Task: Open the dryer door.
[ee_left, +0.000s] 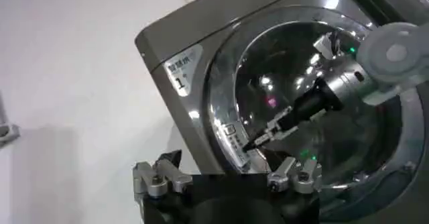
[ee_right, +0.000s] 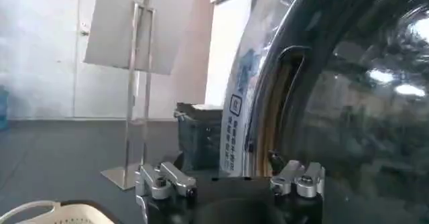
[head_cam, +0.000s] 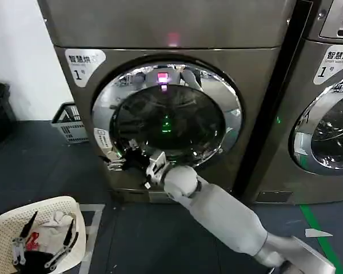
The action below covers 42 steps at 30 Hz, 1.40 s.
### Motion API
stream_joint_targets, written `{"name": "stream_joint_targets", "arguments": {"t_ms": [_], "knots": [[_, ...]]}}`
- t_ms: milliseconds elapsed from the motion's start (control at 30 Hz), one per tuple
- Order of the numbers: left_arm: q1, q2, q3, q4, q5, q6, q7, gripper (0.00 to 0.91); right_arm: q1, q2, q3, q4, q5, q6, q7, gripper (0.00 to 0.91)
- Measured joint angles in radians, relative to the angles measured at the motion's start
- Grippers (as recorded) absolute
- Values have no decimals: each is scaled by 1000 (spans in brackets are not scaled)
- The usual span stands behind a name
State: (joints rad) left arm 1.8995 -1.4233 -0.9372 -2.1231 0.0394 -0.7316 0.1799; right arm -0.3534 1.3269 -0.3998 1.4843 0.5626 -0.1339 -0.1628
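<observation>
Chrome-ringed dryer door (head_cam: 167, 117) sits closed, its lower-left rim touched by the right pincer (head_cam: 121, 160), whose finger spacing I cannot tell.

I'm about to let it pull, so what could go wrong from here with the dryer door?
1. The right end effector sits at the left rim of the dryer door, by the handle recess; a shallow grip could slip off the shiny rim.
2. The door might swing right toward the washer beside the dryer.
</observation>
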Motion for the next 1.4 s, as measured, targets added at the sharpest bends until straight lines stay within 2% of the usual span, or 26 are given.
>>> {"name": "stream_joint_targets", "arguments": {"t_ms": [267,533,833,1000,1400], "knots": [[1,-3,0,1,6,-4,0,907,30,28,-12,-73,-1,5,-38,907],[-2,-3,-2,3,7,-2,-1,907,34,15,-17,-74,6,3,-97,907],[-20,6,-25,15,-35,22,0,907,9,-45,-12,9,75,-8,-160,907],[-32,10,-40,21,-52,35,2,907,1,-83,-13,59,91,-21,-213,907],[-80,36,-76,57,-72,84,4,907,-30,-203,-16,196,177,-68,-317,907]]}}
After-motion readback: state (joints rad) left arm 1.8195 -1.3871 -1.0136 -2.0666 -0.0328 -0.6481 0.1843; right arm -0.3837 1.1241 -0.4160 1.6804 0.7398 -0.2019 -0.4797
